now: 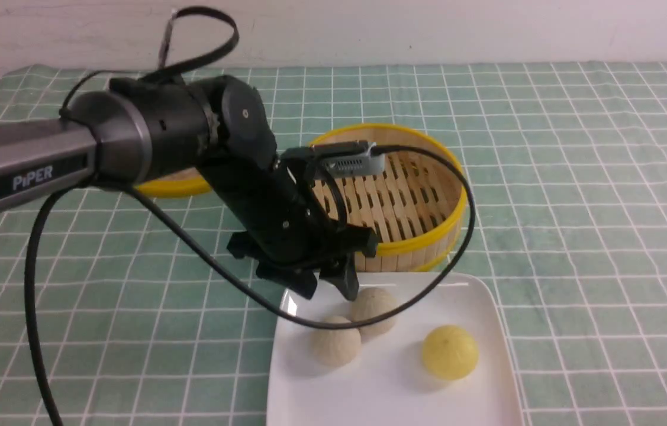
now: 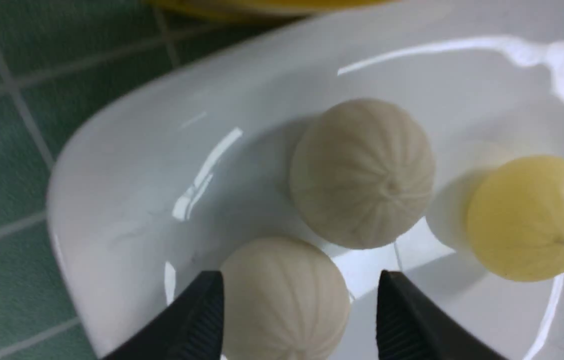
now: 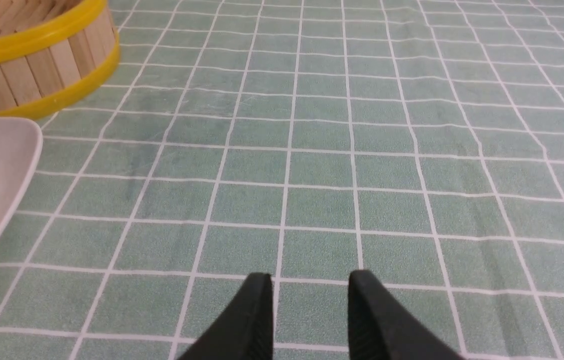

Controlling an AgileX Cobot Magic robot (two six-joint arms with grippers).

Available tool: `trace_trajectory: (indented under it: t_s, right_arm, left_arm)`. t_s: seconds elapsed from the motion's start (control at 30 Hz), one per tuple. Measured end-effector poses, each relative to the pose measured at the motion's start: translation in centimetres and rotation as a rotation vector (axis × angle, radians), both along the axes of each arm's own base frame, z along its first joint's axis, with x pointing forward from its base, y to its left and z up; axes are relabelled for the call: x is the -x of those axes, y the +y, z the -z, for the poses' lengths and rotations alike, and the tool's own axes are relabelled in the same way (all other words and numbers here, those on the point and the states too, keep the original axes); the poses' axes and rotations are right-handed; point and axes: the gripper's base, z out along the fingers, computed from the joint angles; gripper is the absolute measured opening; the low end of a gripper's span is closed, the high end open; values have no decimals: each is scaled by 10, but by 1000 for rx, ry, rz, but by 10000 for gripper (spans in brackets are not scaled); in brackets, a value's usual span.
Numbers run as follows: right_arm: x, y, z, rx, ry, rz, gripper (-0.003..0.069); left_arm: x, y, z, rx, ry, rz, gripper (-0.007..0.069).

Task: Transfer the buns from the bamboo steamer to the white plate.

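Front view: buns lay on the white plate, yellow bun alongside; bamboo steamer just behind the plate. Left wrist view: left gripper jaws stood apart above the buns on the plate. Right wrist view: right gripper jaws apart, empty, over tablecloth beside the plate.

surface: green checked cloth | on it: bamboo steamer, white plate

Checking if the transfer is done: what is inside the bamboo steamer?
The visible slatted floor of the bamboo steamer is bare. The left arm covers its left part, which cannot be checked. Both beige buns lie on the white plate.
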Motion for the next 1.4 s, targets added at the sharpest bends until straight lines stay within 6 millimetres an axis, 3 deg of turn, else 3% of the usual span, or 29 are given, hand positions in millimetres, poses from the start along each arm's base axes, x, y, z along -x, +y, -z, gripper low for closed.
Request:
trace_trajectory:
  t_s: [0.13,0.2,0.23,0.27,0.4,0.5,0.53,0.6,0.67,0.73,0.87,0.93,1.03,1.07,1.13,1.4]
  right_arm:
    - [0,0,0,0,0,0,240]
    - [0,0,0,0,0,0,240]
    - [0,0,0,0,0,0,240]
    - [0,0,0,0,0,0,240]
    - [0,0,0,0,0,0,240]
    - [0,0,0,0,0,0,240]
    - [0,0,0,0,0,0,240]
    - [0,0,0,0,0,0,240]
    - [0,0,0,0,0,0,240]
    - [0,0,0,0,0,0,240]
    - [0,0,0,0,0,0,240]
    - [0,0,0,0,0,0,240]
    - [0,0,0,0,0,0,240]
    - [0,0,0,0,0,0,240]
    - [0,0,0,0,0,0,240]
    - [0,0,0,0,0,0,240]
  left_arm:
    - [-4,2,-45,-22,-88,42,438]
    - [-2,7,-77,-42,-134,53,408]
    - [-3,6,-80,-38,-141,52,404]
    - [0,11,-105,-56,-180,60,359]
    - [12,23,-163,-41,-339,52,206]
    - [39,41,-204,-13,-450,37,73]
    - [58,52,-221,7,-496,31,36]
    - [79,64,-234,23,-533,26,11]
    - [113,84,-246,40,-583,18,1]
    - [142,102,-245,39,-603,13,1]
    - [200,134,-205,60,-640,-2,1]
    - [215,142,-180,131,-727,-32,1]
    - [227,149,-135,223,-825,-81,3]
    - [230,150,-132,251,-855,-94,4]
    - [239,154,-104,316,-887,-131,7]
    - [247,160,-50,358,-889,-181,15]
